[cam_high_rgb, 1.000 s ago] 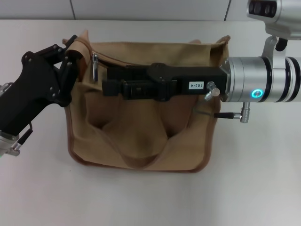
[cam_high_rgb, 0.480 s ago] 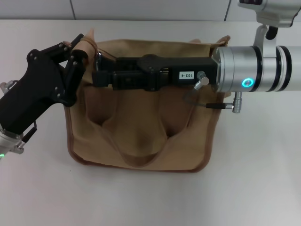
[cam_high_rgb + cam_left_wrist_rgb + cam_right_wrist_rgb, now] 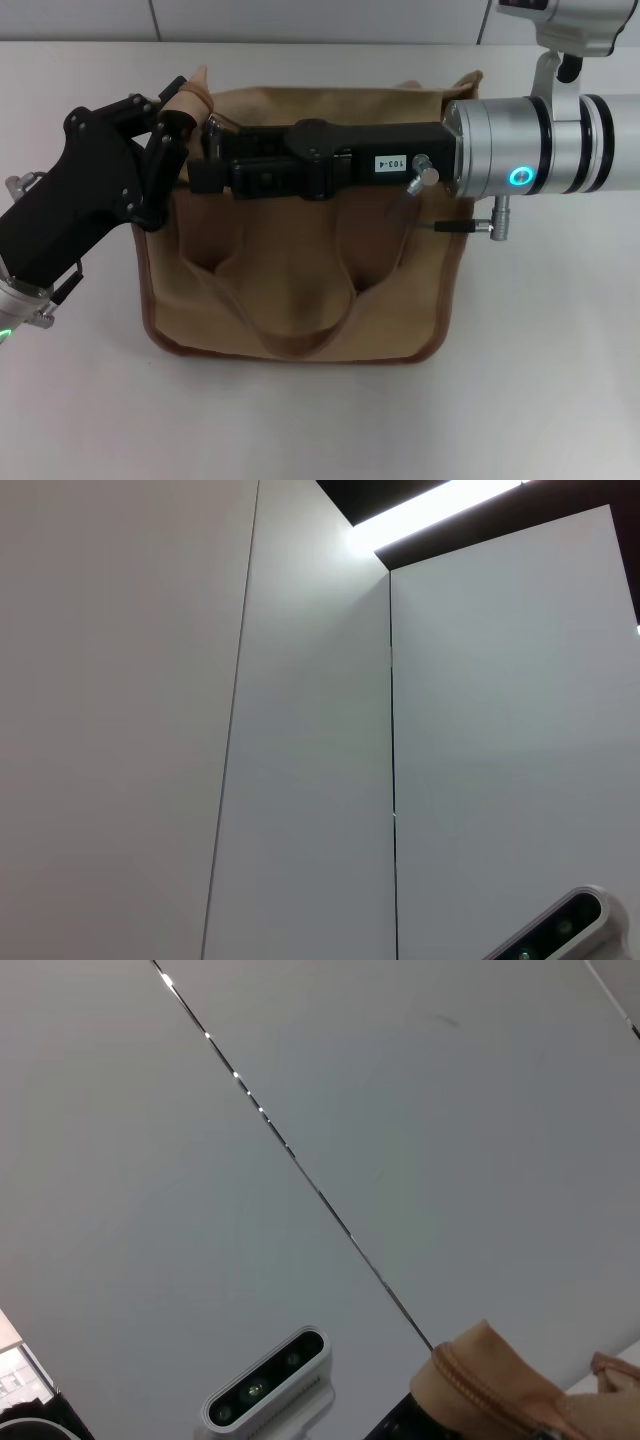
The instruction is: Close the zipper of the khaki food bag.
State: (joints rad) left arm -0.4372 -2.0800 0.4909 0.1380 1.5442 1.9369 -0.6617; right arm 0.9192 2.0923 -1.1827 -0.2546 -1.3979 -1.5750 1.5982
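Observation:
The khaki food bag [image 3: 300, 270] lies on the white table, its handles toward me. My left gripper [image 3: 172, 112] is at the bag's far left corner, shut on a fold of the fabric there. My right gripper [image 3: 203, 160] reaches across the bag's top edge from the right, with its tip just beside my left gripper. A small silver part of the zipper [image 3: 213, 126] shows at that tip; the rest of the zip line is hidden under my right arm. The right wrist view shows only a khaki corner of the bag [image 3: 480, 1385].
The white table [image 3: 540, 380] lies around the bag. The wall stands just behind it. My right arm's silver wrist [image 3: 540, 160] hangs over the bag's right end. Both wrist views show the wall and the other arm's wrist camera [image 3: 265, 1388].
My right gripper has moved slightly left along the bag's top edge at the left corner. My left gripper has shifted slightly right with the corner. The pull tab is now mostly covered.

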